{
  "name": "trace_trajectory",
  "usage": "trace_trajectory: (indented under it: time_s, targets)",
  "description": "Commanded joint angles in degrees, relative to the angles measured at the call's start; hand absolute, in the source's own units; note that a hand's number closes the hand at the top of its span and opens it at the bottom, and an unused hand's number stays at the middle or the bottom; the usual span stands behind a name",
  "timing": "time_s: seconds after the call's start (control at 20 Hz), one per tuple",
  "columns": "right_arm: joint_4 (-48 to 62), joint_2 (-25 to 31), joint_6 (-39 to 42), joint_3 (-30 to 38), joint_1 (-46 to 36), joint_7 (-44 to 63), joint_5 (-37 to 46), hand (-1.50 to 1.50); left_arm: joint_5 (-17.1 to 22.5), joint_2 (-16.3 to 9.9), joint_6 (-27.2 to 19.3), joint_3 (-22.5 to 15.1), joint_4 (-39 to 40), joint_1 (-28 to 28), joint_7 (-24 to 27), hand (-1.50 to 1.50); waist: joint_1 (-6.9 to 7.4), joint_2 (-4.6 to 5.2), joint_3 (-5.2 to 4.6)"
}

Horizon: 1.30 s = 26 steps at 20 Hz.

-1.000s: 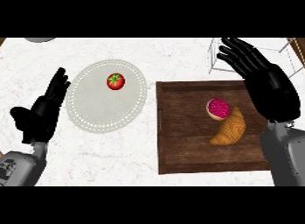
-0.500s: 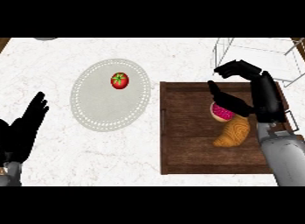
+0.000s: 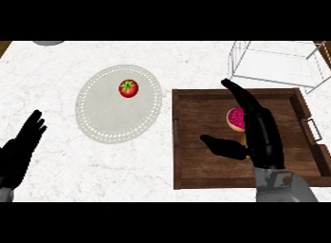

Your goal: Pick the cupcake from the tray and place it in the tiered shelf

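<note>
Cupcake [image 3: 234, 118] on tray [image 3: 196, 166], just left of right hand [image 3: 259, 137]; plate [image 3: 119, 111] with tomato [image 3: 128, 88] farther left; shelf [image 3: 276, 66] beyond fingertips.

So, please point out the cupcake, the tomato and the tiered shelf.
cupcake [image 3: 234, 118]: head view, pink top left of the hand.
tomato [image 3: 128, 88]: head view, red middle.
tiered shelf [image 3: 276, 66]: head view, white floor panel.
</note>
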State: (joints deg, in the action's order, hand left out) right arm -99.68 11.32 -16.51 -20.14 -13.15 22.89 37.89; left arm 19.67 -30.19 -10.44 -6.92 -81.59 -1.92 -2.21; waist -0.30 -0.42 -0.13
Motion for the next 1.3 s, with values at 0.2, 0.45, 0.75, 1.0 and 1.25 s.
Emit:
trace_trajectory:
  time_s: [0.2,0.45,0.75,1.0,1.25]
  targets:
    - [-6.2,6.8,22.1,-4.6,-5.3,23.8,12.1,-1.50,1.5,-1.5,3.6,2.7,1.9,-1.6,2.5,0.00,0.08,-0.07,-0.18]
    - [-4.2,8.6,41.5,-8.0,-10.3,30.5,7.1,-1.50,-0.2,0.9,0.4,0.6,0.6,2.1,-1.1,0.00,0.30,0.26,-0.10]
    - [-1.4,8.4,52.3,-7.1,-15.1,33.3,5.4,-1.50,0.1,-0.4,3.7,3.3,3.3,2.6,0.8,0.00,0.49,0.41,0.06]
    - [1.2,6.2,55.2,-4.8,-16.6,33.3,6.0,-1.50,-1.2,0.3,2.5,3.1,-2.8,-0.7,-1.7,0.00,0.83,0.30,0.14]
    - [6.1,7.5,54.8,-2.2,-16.7,26.6,8.7,-1.50,-2.3,1.1,5.5,4.7,1.7,0.9,-0.7,0.00,0.67,0.41,0.14]
